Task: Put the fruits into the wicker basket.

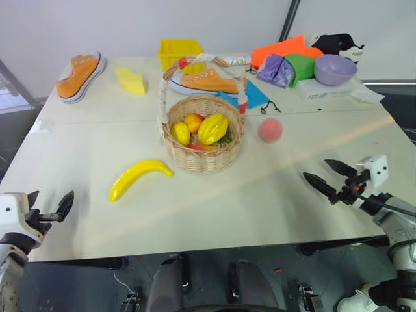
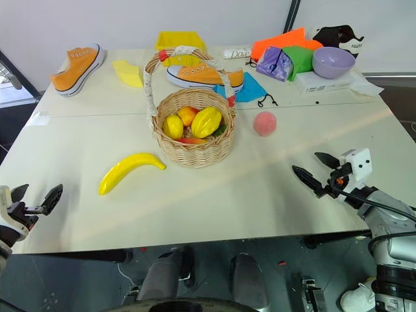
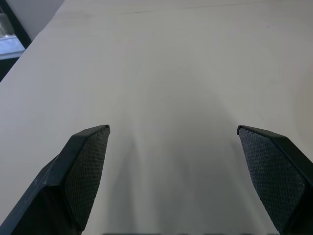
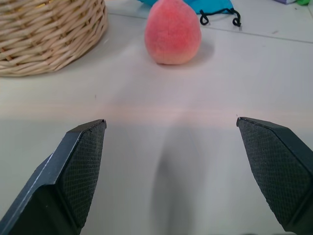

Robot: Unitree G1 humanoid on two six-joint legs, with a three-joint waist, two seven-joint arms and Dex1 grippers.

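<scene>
Right gripper (image 2: pixel 316 169): jaws spread wide, empty, hovering over the table's (image 2: pixel 260 201) near right part.
Peach (image 4: pixel 172 32): straight ahead of the right gripper, past its fingertips, near the wicker basket (image 2: pixel 194 146) on its right side, not touching.
Left gripper (image 1: pixel 49 205): jaws wide, empty, at the near left edge.
Banana (image 1: pixel 138 176): ahead of the left gripper, toward the centre; long axis runs obliquely, far end pointing at the basket.
Nearer arm: right for peach, left for banana.

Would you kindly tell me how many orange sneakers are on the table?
2. One orange sneaker lies at the table's far left corner; the other sneaker lies behind the wicker basket, beside the yellow bin.
</scene>
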